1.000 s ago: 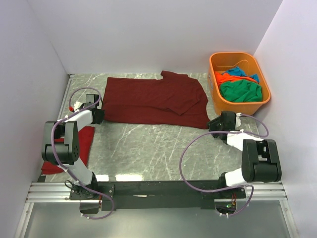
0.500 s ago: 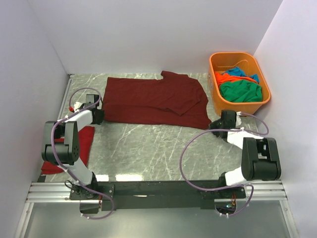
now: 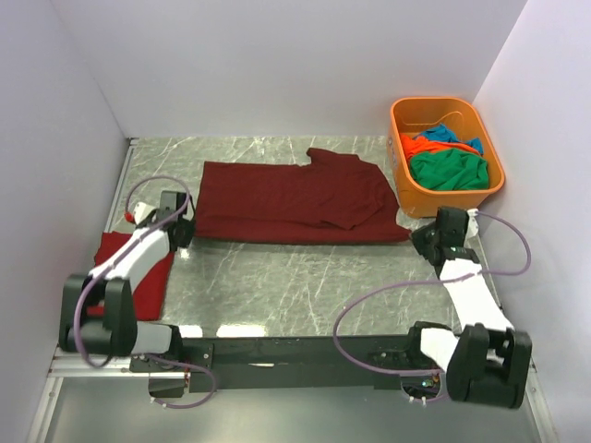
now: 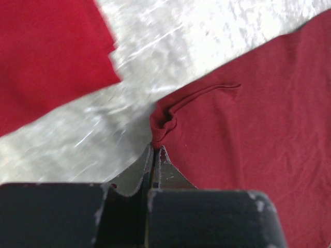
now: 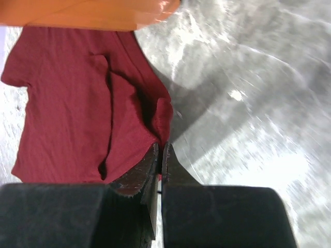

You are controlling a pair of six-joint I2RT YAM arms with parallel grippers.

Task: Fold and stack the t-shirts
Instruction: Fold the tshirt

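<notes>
Count, arms: two, each with one end effector, bolted to a metal rail [image 3: 295, 355] at the near edge of the tabletop [image 3: 295, 277].
Count, shirts: five in all. One lies spread out, one lies at the near left, three are in the tub.
Left end effector [image 4: 154, 147]: closed, pinching the near left corner of the dark maroon t-shirt [image 3: 295, 198], whose hem bunches at the fingertips.
Right end effector [image 5: 160, 147]: closed, gripping the near right edge of the same shirt, just in front of the tub.
Bright red t-shirt [image 3: 159, 277]: flat at the near left of the tabletop. The left arm partly covers it, so its outline cannot be followed.
Dark maroon t-shirt, place: stretched sideways across the middle of the tabletop between the two end effectors, with one sleeve towards the far side.
Purple cables [image 3: 369, 305]: one loops from each arm. The right loop hangs over bare tabletop.
Orange tub [image 3: 434, 198]: one, at the far right corner, its near wall beside the maroon shirt's right end.
In the tub: green t-shirt [image 3: 448, 171] nearest, orange t-shirt [image 3: 427, 146] behind it, blue t-shirt [image 3: 445, 134] farthest. All are bunched and overlapping, so their shapes are hard to tell.
Walls [image 3: 277, 65]: plain and pale, closing the left, far and right sides.
</notes>
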